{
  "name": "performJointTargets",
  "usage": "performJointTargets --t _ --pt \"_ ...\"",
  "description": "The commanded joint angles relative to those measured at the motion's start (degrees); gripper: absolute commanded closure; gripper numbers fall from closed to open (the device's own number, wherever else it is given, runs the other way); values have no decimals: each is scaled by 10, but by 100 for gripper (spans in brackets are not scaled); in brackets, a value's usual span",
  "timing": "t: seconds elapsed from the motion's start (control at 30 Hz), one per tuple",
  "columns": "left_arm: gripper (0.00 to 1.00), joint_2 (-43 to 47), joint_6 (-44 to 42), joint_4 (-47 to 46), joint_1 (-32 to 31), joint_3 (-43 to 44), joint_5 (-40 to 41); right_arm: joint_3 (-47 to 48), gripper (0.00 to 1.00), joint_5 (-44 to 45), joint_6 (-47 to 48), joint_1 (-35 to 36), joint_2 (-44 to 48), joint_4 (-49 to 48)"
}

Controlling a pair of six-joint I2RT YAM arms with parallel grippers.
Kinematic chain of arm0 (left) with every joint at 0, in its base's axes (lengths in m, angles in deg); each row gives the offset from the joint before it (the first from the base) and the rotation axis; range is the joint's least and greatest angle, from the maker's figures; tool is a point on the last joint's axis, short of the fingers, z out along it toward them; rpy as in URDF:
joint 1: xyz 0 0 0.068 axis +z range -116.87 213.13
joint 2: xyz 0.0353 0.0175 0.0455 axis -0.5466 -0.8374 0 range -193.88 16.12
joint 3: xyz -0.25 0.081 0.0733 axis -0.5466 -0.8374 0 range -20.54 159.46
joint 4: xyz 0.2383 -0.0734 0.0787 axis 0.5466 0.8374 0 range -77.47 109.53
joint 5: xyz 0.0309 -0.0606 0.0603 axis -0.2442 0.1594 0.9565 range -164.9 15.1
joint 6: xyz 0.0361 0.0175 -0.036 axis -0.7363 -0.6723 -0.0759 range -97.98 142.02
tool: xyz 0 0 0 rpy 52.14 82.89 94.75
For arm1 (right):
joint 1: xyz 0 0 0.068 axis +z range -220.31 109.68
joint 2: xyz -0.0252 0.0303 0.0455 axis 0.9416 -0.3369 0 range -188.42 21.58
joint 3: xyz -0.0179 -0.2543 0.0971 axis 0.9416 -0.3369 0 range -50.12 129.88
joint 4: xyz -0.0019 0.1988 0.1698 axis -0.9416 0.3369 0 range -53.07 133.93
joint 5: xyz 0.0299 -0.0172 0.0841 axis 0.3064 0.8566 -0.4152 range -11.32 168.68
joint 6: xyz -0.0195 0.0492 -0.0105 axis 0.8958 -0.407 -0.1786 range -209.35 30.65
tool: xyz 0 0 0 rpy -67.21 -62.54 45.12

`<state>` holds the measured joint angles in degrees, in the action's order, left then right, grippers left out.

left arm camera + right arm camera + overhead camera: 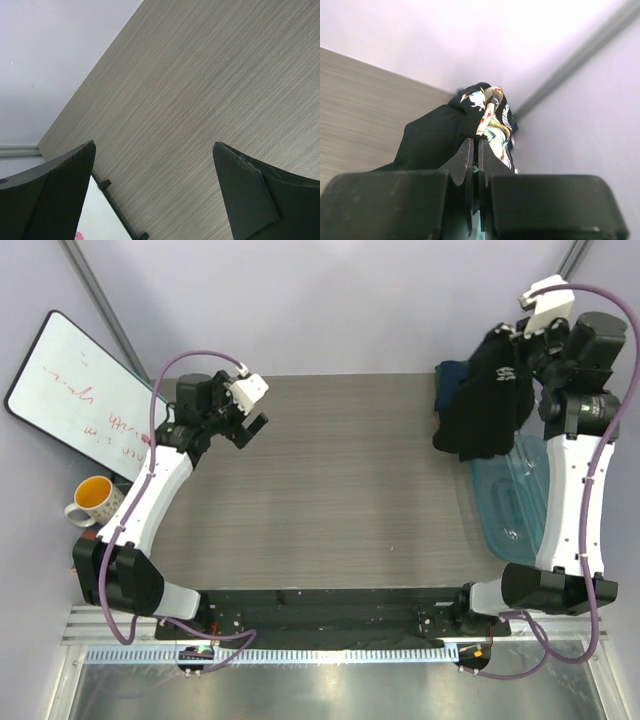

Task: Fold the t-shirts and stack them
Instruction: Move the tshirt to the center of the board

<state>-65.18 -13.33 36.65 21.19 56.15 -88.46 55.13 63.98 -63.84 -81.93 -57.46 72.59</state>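
Note:
A black t-shirt (pixel 488 405) with white lettering hangs bunched above the table's far right corner. My right gripper (pixel 518 340) is shut on its top edge. The right wrist view shows the two fingers pressed together at my right gripper (pixel 475 141), pinching the black t-shirt (pixel 432 137), whose colourful print (pixel 492 117) is folded over the fingertips. A bit of navy cloth (pixel 451 373) shows behind the hanging shirt. My left gripper (pixel 250 426) is over the table's far left part. In its own view my left gripper (pixel 154 145) is open, with only bare tabletop between its fingers.
A translucent blue tub (pixel 515 502) lies along the right edge of the grey wood-grain table (pixel 340 480), below the hanging shirt. A whiteboard (pixel 85 390) leans at the far left. An orange-lined mug (pixel 93 500) sits beside the left arm.

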Motion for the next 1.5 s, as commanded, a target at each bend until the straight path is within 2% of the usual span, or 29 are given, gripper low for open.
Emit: performJointTargets --t 0.0,0.13,0.53,0.67,0.7,0.77,0.8,0.9,1.03,1.13,1.17,1.27,1.4,1.47 --pt "0 32 23 -57 -3 -21 -6 46 99 -26 2 59 -12 -80" --pt "0 42 38 -67 -9 -41 -7 41 99 -46 7 106 -25 -100" --pt "0 90 39 -85 -17 -94 11 15 99 -114 51 336 -46 -132" --pt "0 90 49 -88 -19 -98 10 12 98 -63 101 366 -60 -144" --pt "0 89 51 -90 -19 -98 11 7 69 2 113 367 -71 -137" --pt "0 85 52 -89 -20 -99 13 -21 31 54 138 364 -73 -129" --pt "0 84 51 -89 -20 -100 14 -42 1 75 152 361 -68 -129" --pt "0 83 49 -89 -20 -104 17 -135 0 123 185 340 -52 -123" --pt "0 84 40 -86 -20 -111 13 -167 0 84 122 284 -38 -74" --pt "0 75 28 -56 -22 -111 -12 -179 0 31 138 276 -41 16" --pt "0 67 12 -41 -23 -108 -20 -181 0 11 150 275 -46 67" --pt "0 36 -20 24 -30 -92 -45 -205 0 -1 151 278 -60 94" --pt "0 -11 -66 123 -39 -76 -64 -241 0 14 156 277 -73 84" --pt "0 -32 -78 139 -49 -73 -52 -250 0 11 154 277 -75 76"
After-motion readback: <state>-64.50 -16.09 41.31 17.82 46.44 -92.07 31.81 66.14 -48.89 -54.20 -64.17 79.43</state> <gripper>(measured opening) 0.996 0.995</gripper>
